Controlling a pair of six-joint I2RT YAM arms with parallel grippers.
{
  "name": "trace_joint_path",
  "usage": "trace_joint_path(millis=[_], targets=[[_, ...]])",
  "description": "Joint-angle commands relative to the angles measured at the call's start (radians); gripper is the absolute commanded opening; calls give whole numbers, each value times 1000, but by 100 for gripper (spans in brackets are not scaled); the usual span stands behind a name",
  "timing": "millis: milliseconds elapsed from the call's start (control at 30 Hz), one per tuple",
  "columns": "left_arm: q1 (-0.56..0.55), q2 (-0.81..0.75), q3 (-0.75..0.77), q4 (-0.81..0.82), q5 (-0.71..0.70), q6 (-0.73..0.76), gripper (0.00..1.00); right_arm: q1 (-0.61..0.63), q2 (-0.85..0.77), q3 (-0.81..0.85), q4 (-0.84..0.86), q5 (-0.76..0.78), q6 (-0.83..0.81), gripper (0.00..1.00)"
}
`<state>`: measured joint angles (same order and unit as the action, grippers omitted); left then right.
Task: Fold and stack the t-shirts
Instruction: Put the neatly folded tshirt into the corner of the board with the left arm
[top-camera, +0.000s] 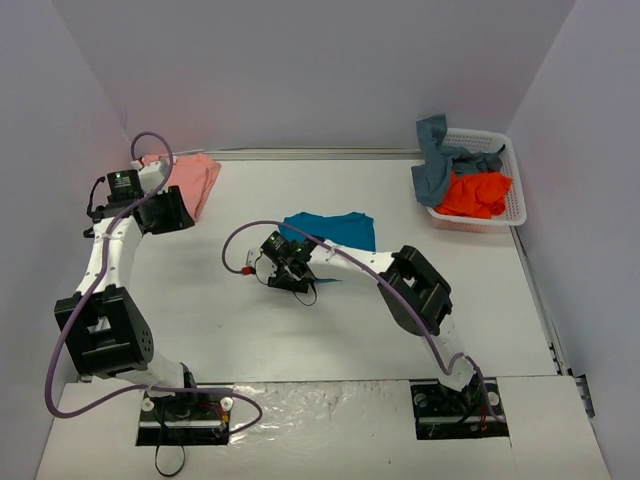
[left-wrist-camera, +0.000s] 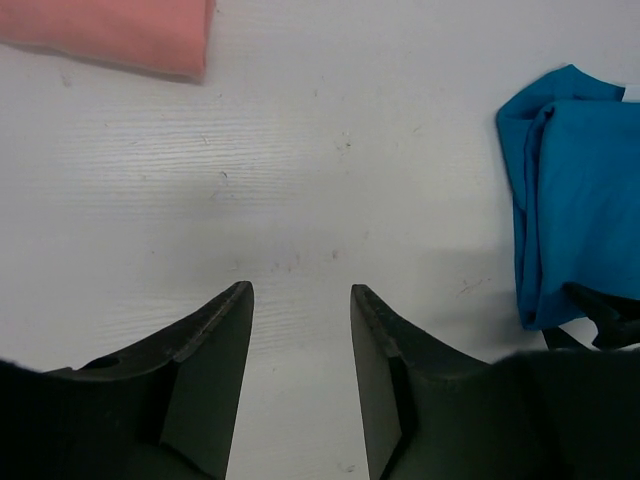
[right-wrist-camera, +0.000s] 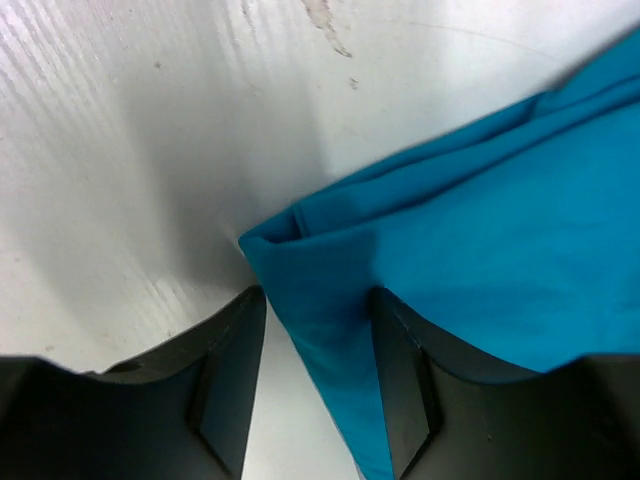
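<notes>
A folded teal-blue t-shirt (top-camera: 335, 228) lies mid-table. In the right wrist view its near-left corner (right-wrist-camera: 330, 290) sits between the fingers of my right gripper (right-wrist-camera: 318, 300). The jaws stand apart, with the cloth against the right finger and a gap to the left one. A folded salmon-pink t-shirt (top-camera: 192, 178) lies at the far left. My left gripper (top-camera: 178, 215) hovers just in front of it, open over bare table (left-wrist-camera: 300, 290) with nothing between its fingers. Orange (top-camera: 478, 194) and grey-blue (top-camera: 440, 160) t-shirts fill the basket.
The white lattice basket (top-camera: 515, 195) stands at the far right, with the grey-blue shirt hanging over its left rim. White walls close in the table on three sides. The right arm stretches across the table's centre from its base (top-camera: 460, 400).
</notes>
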<state>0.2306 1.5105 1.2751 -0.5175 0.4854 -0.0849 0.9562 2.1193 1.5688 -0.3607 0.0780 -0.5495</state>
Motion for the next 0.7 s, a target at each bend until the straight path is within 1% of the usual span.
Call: trace_joint_path(millis=[0,167,233,267,300,367,400,433,500,533,600,633,667], targets=[[7,-59,-13,50,30,-15,43,10,40,30,-24,11,11,41],[12,-72,-36,68,45,-18,51,16,64,45,-27,17,14,39],[13,-75,-43,74,50,-19,52,21,68,45,-27,23,11,35],[15,-76,-48,79,59,-27,53,22,70,46,-26,31,10,30],[16,-78,-54,92,74,-35,54,26,74,46,-27,35,10,19],[22,-93,-83,115,116,-58,57,29,76,48,-32,36,13,11],[23,-98,-89,129,117,-65,64,32,76,45,-34,36,13,2],[23,-104,-94,135,122,-72,69,32,76,43,-35,37,8,0],[23,-101,-97,139,145,-79,79,32,77,43,-40,43,5,0],[23,-95,-95,139,150,-91,82,32,76,45,-41,45,3,0],[26,-84,-95,151,205,-131,84,32,71,51,-53,52,-1,0],[26,-72,-94,157,228,-150,90,33,70,63,-60,54,-3,0],[26,-64,-95,166,251,-188,94,33,65,71,-69,60,-7,0]])
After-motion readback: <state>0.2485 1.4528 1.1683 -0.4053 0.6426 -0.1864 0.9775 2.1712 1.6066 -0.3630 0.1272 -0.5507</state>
